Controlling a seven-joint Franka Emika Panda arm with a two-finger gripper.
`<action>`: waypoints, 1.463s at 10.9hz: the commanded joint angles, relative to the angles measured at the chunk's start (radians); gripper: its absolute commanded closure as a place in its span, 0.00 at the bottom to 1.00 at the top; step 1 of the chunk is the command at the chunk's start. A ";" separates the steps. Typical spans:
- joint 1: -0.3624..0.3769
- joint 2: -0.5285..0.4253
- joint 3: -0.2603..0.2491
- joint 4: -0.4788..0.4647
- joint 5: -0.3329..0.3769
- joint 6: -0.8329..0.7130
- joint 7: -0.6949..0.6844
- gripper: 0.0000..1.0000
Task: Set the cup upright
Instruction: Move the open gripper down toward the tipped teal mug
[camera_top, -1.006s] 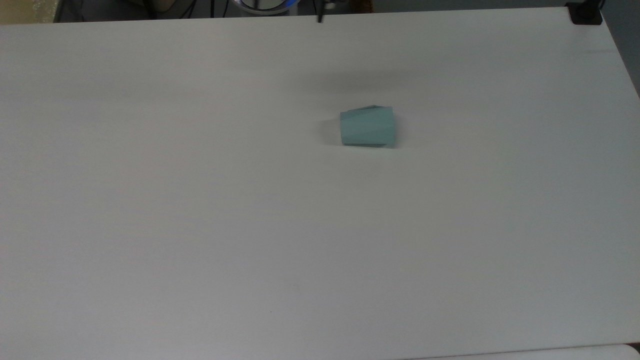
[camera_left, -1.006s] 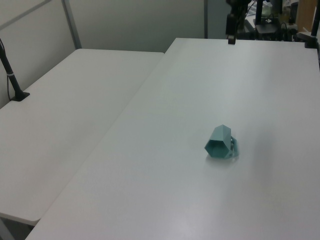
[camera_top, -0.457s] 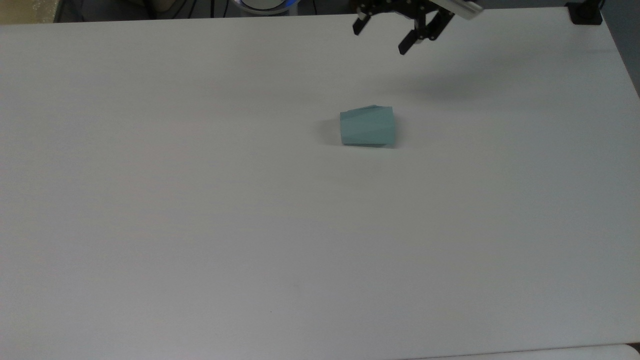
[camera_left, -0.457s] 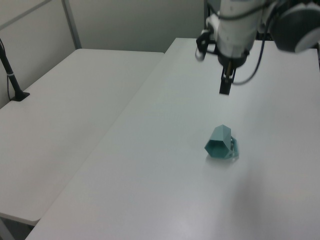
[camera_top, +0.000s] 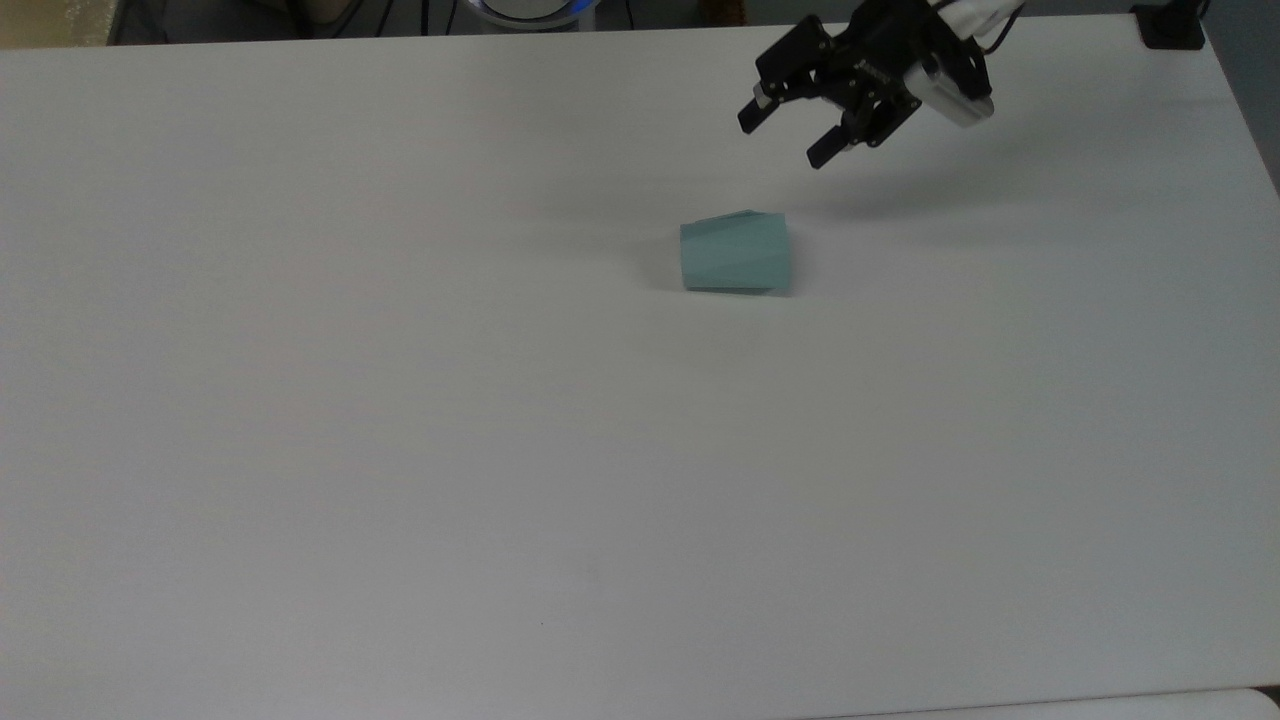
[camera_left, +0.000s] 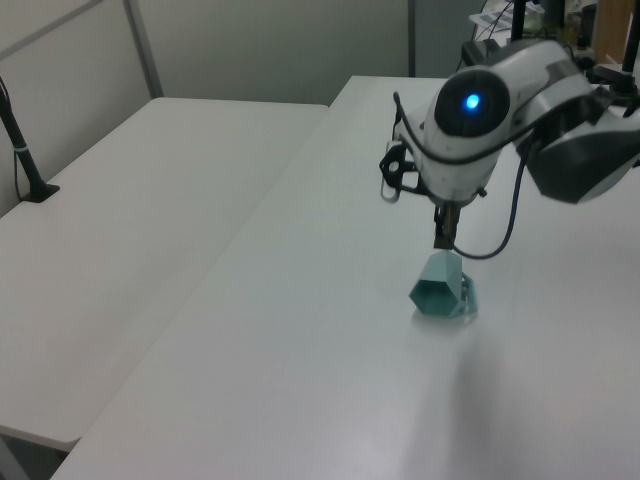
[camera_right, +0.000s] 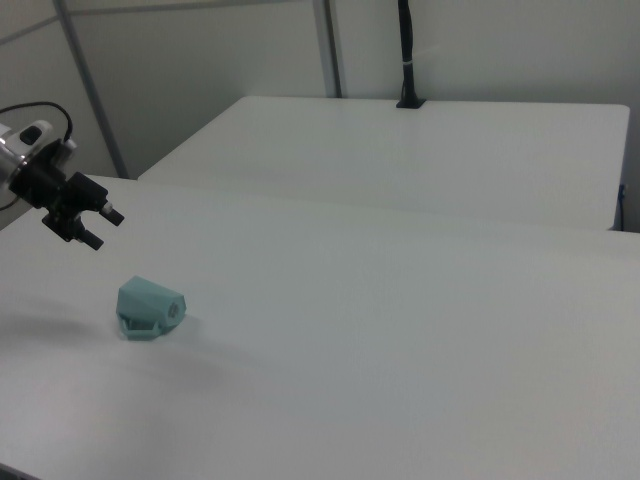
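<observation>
Arm (camera_top: 985, 15) cut off by frame edge

A: Where does the top view look from?
B: High above, tilted down onto the white table (camera_top: 400, 450), its far edge along the frame's top.
A: And the left view?
B: Lower, from a near corner, looking along the table (camera_left: 300, 400) with a second table (camera_left: 130, 250) on the left view's left.
A: The right view?
B: Low, from the opposite side, facing that second table (camera_right: 450, 150) behind.
A: What do they share?
B: All three take in the cup (camera_top: 735, 255) (camera_left: 438, 290) (camera_right: 150, 305) and gripper (camera_top: 790, 135) (camera_left: 443, 238) (camera_right: 100, 228)
</observation>
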 joint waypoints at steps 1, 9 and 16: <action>0.014 0.079 0.017 0.056 -0.016 0.016 0.039 0.00; 0.021 0.217 0.045 0.115 -0.036 0.047 0.059 0.00; 0.015 0.281 0.045 0.058 -0.142 0.038 0.224 0.00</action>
